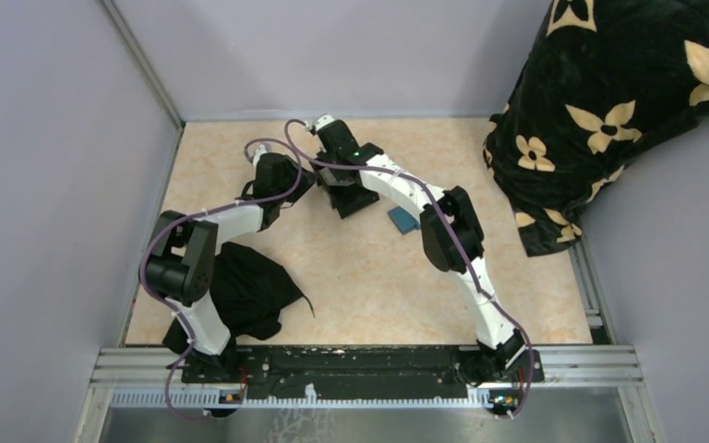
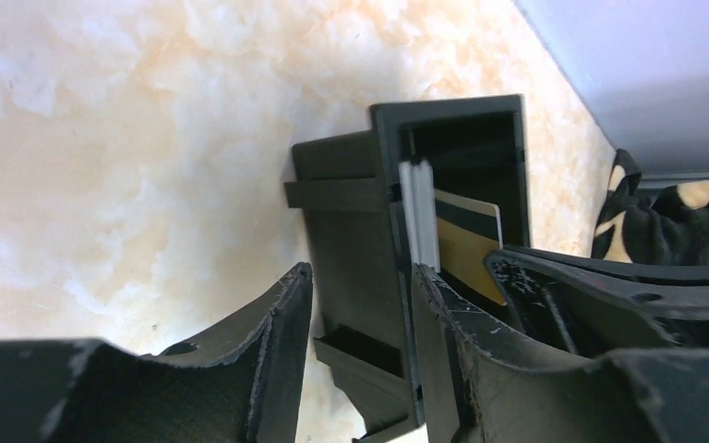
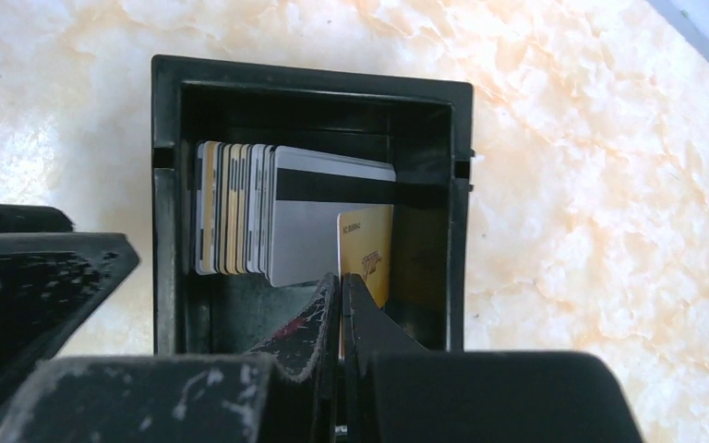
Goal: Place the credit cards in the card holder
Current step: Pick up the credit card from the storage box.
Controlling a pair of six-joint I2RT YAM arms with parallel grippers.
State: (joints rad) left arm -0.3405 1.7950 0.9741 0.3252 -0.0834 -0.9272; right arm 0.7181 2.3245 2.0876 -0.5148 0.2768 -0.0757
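A black open-topped tray [image 3: 171,185] holds several upright credit cards [image 3: 231,208], with a grey-silver card [image 3: 318,221] at the front of the stack. My right gripper [image 3: 340,281] is shut on a tan-yellow card [image 3: 366,249] standing inside the tray. My left gripper [image 2: 360,272] straddles the tray's side wall [image 2: 351,231], one finger outside and one inside, partly open. The left wrist view shows card edges [image 2: 418,212] and the tan-yellow card [image 2: 466,245]. The teal card holder [image 1: 403,220] lies flat on the table right of the tray [image 1: 355,201], under the right arm.
A black flower-patterned blanket [image 1: 609,111] is heaped at the back right. A black cloth [image 1: 249,286] lies near the left arm's base. Grey walls close in the marbled table [image 1: 378,286] on the left, back and right.
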